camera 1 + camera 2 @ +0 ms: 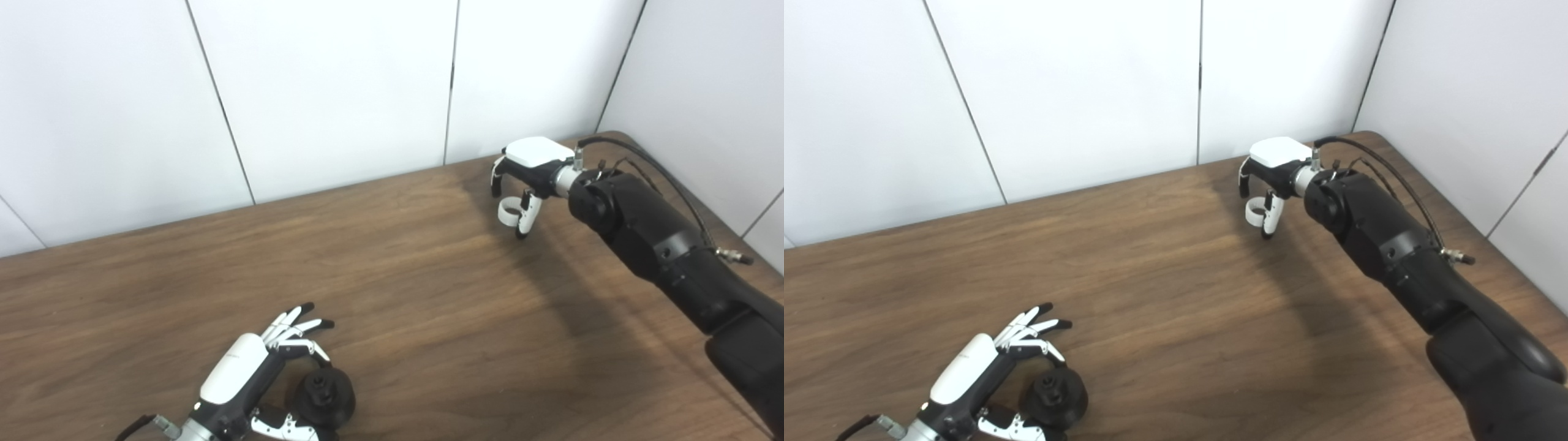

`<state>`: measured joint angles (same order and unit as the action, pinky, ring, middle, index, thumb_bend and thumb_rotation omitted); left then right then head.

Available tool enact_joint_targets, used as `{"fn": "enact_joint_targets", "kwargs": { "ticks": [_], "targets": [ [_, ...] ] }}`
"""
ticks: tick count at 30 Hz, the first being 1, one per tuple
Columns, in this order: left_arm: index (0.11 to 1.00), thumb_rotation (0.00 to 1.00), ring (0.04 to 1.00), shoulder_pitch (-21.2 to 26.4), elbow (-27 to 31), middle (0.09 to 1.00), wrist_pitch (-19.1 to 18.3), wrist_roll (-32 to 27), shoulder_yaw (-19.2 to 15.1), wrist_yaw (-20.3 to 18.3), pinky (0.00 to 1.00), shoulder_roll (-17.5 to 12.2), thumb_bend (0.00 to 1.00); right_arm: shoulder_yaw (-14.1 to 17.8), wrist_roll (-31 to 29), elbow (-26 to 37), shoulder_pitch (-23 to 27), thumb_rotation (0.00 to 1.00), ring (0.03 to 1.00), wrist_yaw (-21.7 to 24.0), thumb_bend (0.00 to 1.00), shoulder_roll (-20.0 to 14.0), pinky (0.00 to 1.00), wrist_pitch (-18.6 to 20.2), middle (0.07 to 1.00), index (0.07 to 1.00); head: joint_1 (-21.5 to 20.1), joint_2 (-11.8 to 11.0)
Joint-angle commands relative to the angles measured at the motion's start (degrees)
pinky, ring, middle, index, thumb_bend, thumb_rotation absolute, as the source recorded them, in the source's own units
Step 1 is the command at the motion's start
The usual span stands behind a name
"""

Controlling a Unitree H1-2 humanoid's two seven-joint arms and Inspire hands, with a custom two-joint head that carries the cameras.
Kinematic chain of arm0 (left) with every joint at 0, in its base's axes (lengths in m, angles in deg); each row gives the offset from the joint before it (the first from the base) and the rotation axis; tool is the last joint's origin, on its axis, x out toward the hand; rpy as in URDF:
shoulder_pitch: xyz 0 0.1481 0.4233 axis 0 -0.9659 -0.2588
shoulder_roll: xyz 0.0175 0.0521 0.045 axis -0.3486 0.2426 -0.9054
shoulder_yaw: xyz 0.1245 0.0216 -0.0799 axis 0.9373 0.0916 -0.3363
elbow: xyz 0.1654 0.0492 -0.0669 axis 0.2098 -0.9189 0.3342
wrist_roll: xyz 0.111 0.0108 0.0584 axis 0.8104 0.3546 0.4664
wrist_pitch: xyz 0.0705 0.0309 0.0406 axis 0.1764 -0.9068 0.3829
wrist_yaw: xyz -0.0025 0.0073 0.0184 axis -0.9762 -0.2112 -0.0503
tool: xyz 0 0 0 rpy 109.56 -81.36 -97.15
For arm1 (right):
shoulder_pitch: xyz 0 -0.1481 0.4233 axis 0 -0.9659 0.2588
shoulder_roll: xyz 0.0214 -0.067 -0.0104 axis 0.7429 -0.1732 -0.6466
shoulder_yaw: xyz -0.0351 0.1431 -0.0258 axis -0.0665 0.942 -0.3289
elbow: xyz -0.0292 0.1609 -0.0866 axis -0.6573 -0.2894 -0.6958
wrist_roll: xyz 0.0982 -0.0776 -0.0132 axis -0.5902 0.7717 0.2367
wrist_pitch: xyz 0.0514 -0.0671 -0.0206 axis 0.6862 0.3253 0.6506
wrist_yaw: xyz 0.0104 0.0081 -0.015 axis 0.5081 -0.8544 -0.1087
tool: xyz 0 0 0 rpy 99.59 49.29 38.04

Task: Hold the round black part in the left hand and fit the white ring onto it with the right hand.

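The left hand (pixel 257 373) lies low over the table (pixel 392 288) at about 7 o'clock in the view, with its arm entering from the bottom edge. Its fingers (pixel 297 324) are spread and extended toward 1 o'clock. The thumb (pixel 285 425) curls in from below. The round black part (pixel 323 397) sits between thumb and fingers, on the 3 o'clock side of the palm. The part rests on the table surface. The thumb touches or nearly touches its lower edge; the index finger arches over its top. A firm grasp cannot be confirmed: the hand reads as open and cupped around the part, not clamped on it.

The right hand (pixel 1271 168) is at about 2 o'clock, near the far right corner of the table, well apart from the left hand. Its white back faces up and its fingers point down toward the table. The white ring (pixel 1255 211) is beside the thumb, just below the palm on its 7 o'clock side. The ring's opening faces roughly toward the camera. Whether the ring is clear of the table cannot be determined.

The black forearm (pixel 1396 257) of the right arm runs from the hand toward 5 o'clock, with a cable (pixel 1387 168) looped along its upper side. White wall panels (pixel 331 86) stand behind the table at 12 o'clock.
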<state>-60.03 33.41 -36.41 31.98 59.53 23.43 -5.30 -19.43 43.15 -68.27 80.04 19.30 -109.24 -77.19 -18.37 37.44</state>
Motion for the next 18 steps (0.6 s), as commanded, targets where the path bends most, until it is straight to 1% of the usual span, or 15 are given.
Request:
{"fn": "enact_joint_targets", "kwargs": {
  "ticks": [1,12,18],
  "targets": [
    [0.483,0.05,1.0,-1.2,-2.2,0.875,0.5,-1.4,0.6,1.4,1.0,-0.3,0.52,1.4,0.0,1.3,2.1,0.1,0.978,-0.8,0.97,-2.4,1.0,0.2,0.868,0.606,-0.1,0.0],
    [0.483,0.05,1.0,-1.1,-2.3,0.876,0.5,-1.5,0.7,1.5,1.0,-0.5,0.52,1.4,-0.1,1.4,2.1,0.1,0.975,-1.0,0.97,-2.7,1.0,0.2,0.865,0.606,-0.1,0.0],
    [0.483,0.05,1.0,-1.3,-1.9,0.876,0.5,-1.3,0.3,1.0,1.0,-0.3,0.52,1.6,-0.6,1.3,1.8,0.1,0.974,-0.9,0.96,-2.5,1.0,0.0,0.867,0.603,0.0,0.1]
  ]
}}
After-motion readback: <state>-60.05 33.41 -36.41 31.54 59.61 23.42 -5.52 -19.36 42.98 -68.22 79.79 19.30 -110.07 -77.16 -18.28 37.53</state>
